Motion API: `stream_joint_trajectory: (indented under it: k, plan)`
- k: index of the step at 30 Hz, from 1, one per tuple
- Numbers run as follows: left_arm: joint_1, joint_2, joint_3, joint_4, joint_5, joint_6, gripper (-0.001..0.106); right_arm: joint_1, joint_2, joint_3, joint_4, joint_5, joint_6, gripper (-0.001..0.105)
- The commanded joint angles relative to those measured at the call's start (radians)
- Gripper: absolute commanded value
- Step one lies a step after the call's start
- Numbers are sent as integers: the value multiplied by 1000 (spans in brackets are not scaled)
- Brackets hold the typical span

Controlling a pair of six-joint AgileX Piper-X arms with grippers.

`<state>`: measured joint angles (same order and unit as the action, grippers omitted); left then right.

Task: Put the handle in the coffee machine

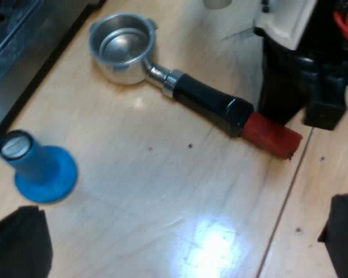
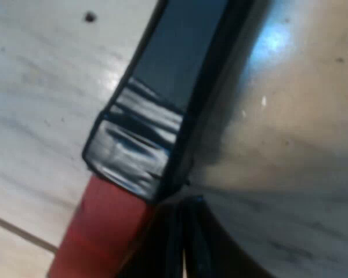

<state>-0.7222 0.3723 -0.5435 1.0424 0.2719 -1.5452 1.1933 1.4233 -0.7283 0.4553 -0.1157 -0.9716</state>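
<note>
Hovers over glossy wood counter (image 1: 162,191) w/ left pincer (image 1: 180,237) spread wide, round metal holder (image 1: 185,92) ahead of it. Sits at holder's red end w/ right pincer (image 1: 296,104), grip can't tell.

Blue tamper (image 1: 40,171) stands on the pale wooden table (image 1: 162,202), apparently base down

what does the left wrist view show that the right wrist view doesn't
Left wrist view adds the holder's metal basket, the blue tamper, the espresso machine, the open left tool, and the right tool by the red end. Right wrist view adds the wrinkled glossy band next to the red. Both share the dark handle, its red end and the wooden table.
</note>
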Motion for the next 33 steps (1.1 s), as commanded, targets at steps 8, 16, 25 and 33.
stream_joint_trajectory:
  k: [8,16,25,33]
  plan:
    - [36,1,-31,33,-14,25,98,103,86,2,-214,68,193,0]
    - [36,1,-49,46,-14,25,98,103,142,-48,-362,122,239,0]
    - [36,1,-49,60,-14,25,98,101,207,-119,-449,269,239,0]
    - [36,1,-49,83,-14,25,98,101,208,-118,-461,268,164,0]
